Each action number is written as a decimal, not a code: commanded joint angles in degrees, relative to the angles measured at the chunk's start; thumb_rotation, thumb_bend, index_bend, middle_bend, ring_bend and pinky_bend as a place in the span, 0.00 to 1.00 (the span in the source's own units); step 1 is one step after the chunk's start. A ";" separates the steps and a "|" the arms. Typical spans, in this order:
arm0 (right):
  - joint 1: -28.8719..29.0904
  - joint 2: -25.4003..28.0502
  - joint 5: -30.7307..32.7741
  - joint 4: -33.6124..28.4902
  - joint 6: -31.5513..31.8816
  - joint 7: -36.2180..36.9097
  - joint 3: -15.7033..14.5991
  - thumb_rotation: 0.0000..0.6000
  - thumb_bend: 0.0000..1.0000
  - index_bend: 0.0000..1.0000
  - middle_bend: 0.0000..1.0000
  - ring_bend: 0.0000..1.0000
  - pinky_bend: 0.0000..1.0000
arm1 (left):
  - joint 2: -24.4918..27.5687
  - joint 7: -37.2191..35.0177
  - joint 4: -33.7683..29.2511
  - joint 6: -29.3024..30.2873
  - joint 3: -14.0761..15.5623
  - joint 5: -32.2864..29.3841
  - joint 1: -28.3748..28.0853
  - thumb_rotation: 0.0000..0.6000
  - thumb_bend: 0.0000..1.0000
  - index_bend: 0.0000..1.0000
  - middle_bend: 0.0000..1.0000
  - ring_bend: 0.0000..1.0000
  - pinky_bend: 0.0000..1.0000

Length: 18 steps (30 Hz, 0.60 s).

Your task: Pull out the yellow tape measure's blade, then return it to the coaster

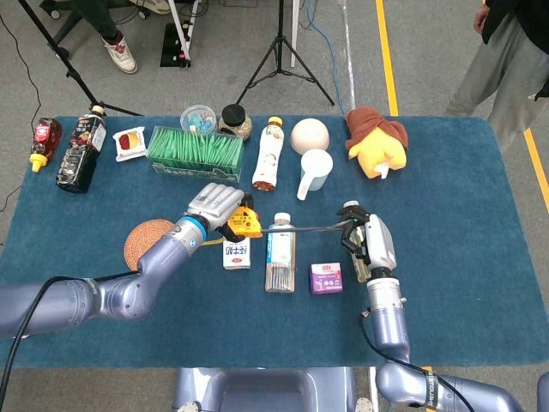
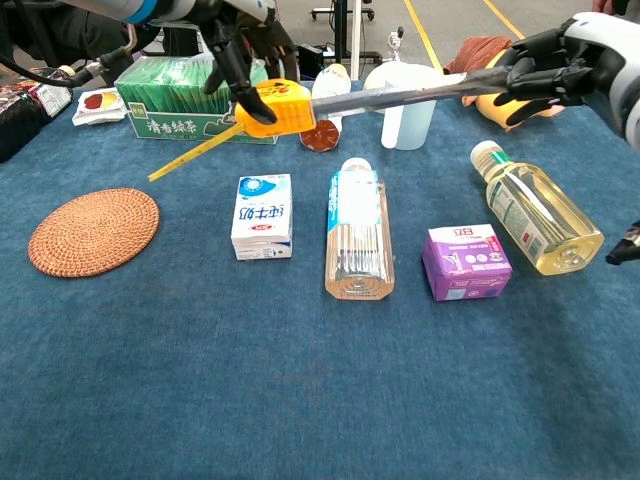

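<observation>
- The left hand (image 1: 214,206) is raised above the bench (image 1: 480,283), fingers (image 2: 232,62) clamped over the top of the yellow tape measure (image 2: 276,106), which hangs in the air above the small milk carton (image 2: 263,215), well clear of the coaster (image 2: 93,230).
- The left forearm slants up from the lower left of the head view, crossing beside the coaster.
- The right hand (image 1: 367,240) is held upright on a near-vertical forearm, fingers (image 2: 540,68) pinched on the far end of the blade (image 2: 400,95), over the oil bottle (image 2: 538,211).
- The blade runs nearly level between the two hands; a yellow strap (image 2: 195,153) trails down-left from the case.
- One round woven coaster lies bare on the blue cloth.
- In the front row: one milk carton, one clear lying bottle (image 2: 358,228), one purple box (image 2: 465,261), one oil bottle.
- Behind: one green box (image 1: 195,153), one plush toy (image 1: 377,141), one white scoop cup (image 1: 315,171), two dark sauce bottles (image 1: 81,148).
</observation>
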 commanded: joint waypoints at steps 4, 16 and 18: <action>1.15 -1.53 0.08 0.10 0.30 -1.17 0.08 1.00 0.77 0.60 0.36 0.34 0.34 | -1.51 0.71 0.56 0.60 -0.99 -2.86 -2.06 0.97 0.39 0.54 0.50 0.51 0.59; 0.31 1.41 0.56 0.71 -2.95 1.45 0.47 0.86 0.45 0.02 0.09 0.10 0.19 | -0.92 1.43 0.32 0.17 -0.40 -3.30 -2.67 0.97 0.39 0.54 0.50 0.51 0.59; 0.03 2.16 0.60 0.73 -3.33 2.05 0.64 0.84 0.44 0.00 0.07 0.08 0.18 | -0.75 1.38 0.41 -0.01 -0.18 -3.08 -2.51 0.97 0.39 0.54 0.50 0.51 0.59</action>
